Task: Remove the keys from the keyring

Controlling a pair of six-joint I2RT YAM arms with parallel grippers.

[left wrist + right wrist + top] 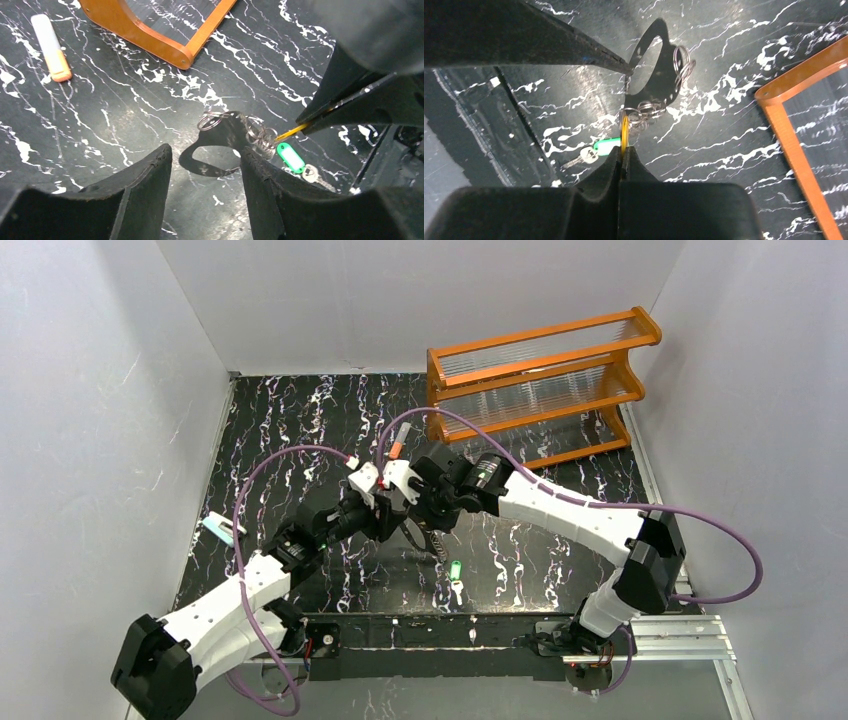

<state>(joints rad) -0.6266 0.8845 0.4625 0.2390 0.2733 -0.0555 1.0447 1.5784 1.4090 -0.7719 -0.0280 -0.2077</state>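
Note:
The keyring (196,161) is a flat dark oval loop hanging above the black marbled table, with a chain of small silvery split rings (260,134) at one end; it also shows in the right wrist view (659,47). My right gripper (624,150) is shut on the yellow-orange key (624,131), seen edge-on and still joined to the split rings (646,109). The green key (291,156) lies loose on the table below them, also in the top view (455,570). My left gripper (206,150) is open, its fingers straddling the keyring, one fingertip (624,67) at its rim.
An orange rack (540,380) stands at the back right; its foot shows in the left wrist view (150,40). An orange-and-grey stick (50,45) lies behind the grippers. A small light-blue object (220,530) lies at the table's left edge.

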